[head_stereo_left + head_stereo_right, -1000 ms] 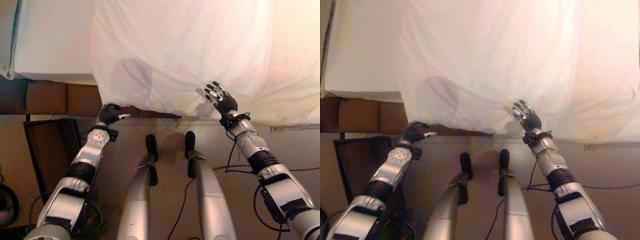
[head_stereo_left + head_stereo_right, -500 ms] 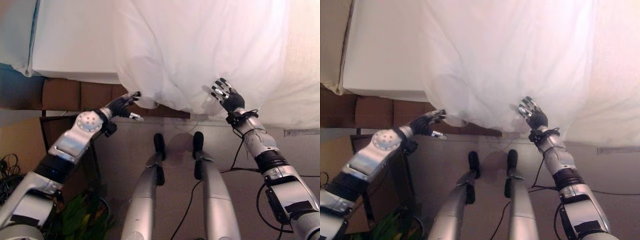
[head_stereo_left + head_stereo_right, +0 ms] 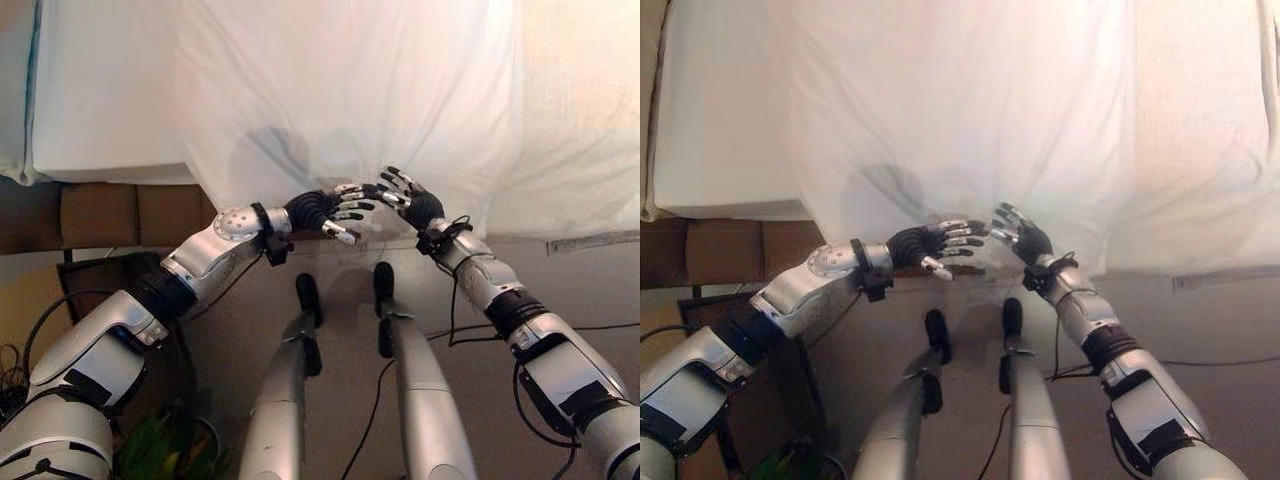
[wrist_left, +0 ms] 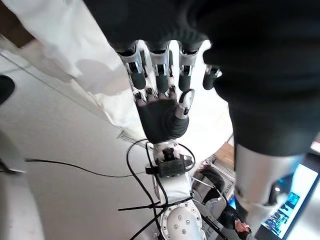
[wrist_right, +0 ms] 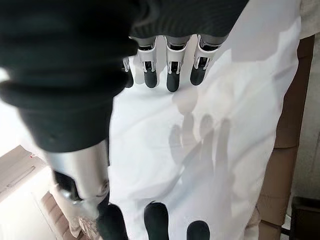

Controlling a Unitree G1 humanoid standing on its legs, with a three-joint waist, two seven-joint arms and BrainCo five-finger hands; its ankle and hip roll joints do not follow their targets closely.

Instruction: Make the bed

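Nearest the robot lay a bare light floor (image 3: 600, 290), and at the lower left a dark open-framed stand (image 3: 95, 275) stood on it, with a bit of green plant (image 3: 150, 445) below; what the stand held could not be made out. Just beyond, both hands met at the hanging edge of the white sheet (image 3: 350, 90). The left hand (image 3: 322, 212) reached in from the left with its fingers spread and only loosely bent, their dark tips close to those of the right hand (image 3: 405, 198), which was likewise spread, palm toward the cloth; neither hand pinched the sheet. The right wrist view showed the right hand's fingers (image 5: 171, 64) straight and apart over the white cloth, with their shadow falling on it. The sheet draped over the near side of the bed, hanging down past the brown bed base (image 3: 110, 212), and ran away from the robot across the mattress (image 3: 100, 100), its left edge slanting from the hands up and away. Left of that edge the mattress lay uncovered. At the far left a pale strip of further bedding (image 3: 15, 90) hung along the mattress's side. No writing could be read anywhere.
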